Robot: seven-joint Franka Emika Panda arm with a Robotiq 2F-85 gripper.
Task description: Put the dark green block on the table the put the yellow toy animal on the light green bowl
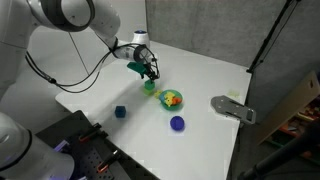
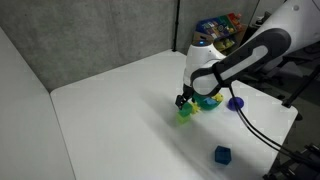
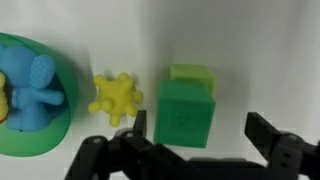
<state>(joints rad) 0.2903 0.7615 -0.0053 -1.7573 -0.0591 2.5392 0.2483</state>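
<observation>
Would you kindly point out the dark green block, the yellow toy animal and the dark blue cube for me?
dark green block (image 3: 187,115): wrist view, on its front face.
yellow toy animal (image 3: 116,97): wrist view, middle of its body.
dark blue cube (image 1: 120,112): in an exterior view, its centre.

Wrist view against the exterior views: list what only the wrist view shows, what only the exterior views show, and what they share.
Only the wrist view: close-up detail of the yellow toy animal as a spiky lump between the teal bowl and the dark green block, a blue toy in that bowl, and the gripper open either side of the block. Only the exterior views: the robot arm, a dark blue cube and a purple object apart on the table. Shared: the block, the yellow toy animal, the blue toy, the teal bowl and the gripper.
</observation>
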